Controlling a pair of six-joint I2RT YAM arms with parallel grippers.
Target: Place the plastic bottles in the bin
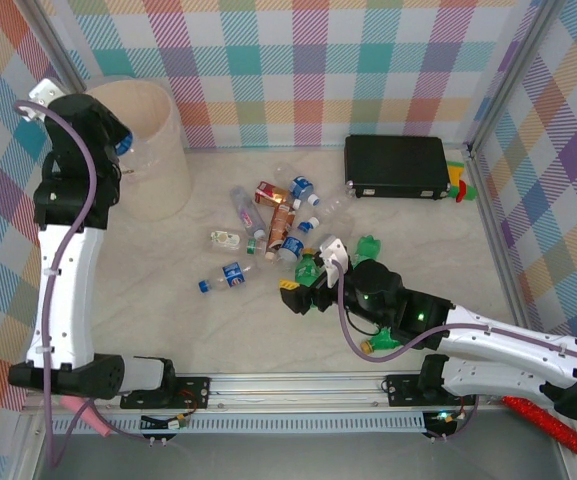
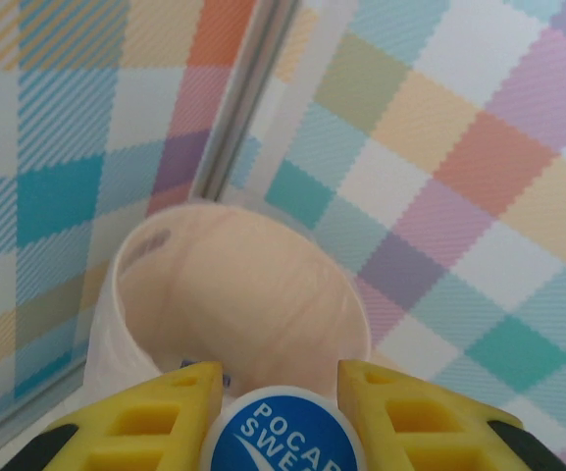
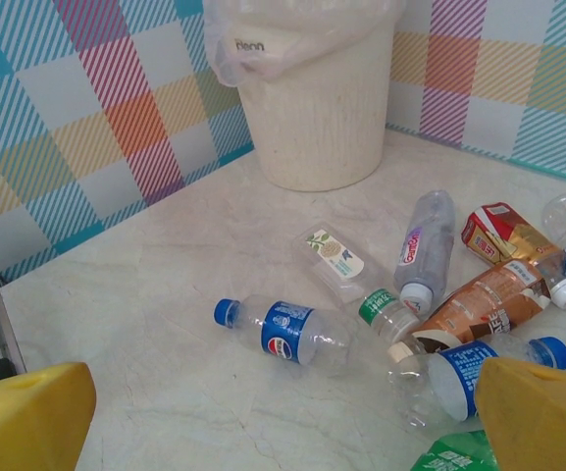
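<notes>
My left gripper (image 1: 120, 150) is raised at the bin's rim, shut on a bottle with a blue-and-white Pocari Sweat cap (image 2: 283, 439). In the left wrist view the yellow fingers (image 2: 180, 407) flank that cap, with the open cream-beige bin (image 2: 243, 294) just beyond and below. The bin (image 1: 158, 150) stands at the far left. Several bottles lie in a loose pile (image 1: 280, 225) mid-table; a clear Pepsi-labelled one (image 1: 226, 277) (image 3: 297, 334) lies apart. My right gripper (image 1: 293, 297) (image 3: 283, 407) hovers well above the table by the pile, open, with nothing between its fingers.
A black rectangular case (image 1: 396, 166) lies at the far right, with small coloured items (image 1: 458, 185) beside it. Green bottles (image 1: 310, 264) sit close to the right wrist. Checked walls enclose the table. A red object (image 1: 548, 425) lies off the front right edge.
</notes>
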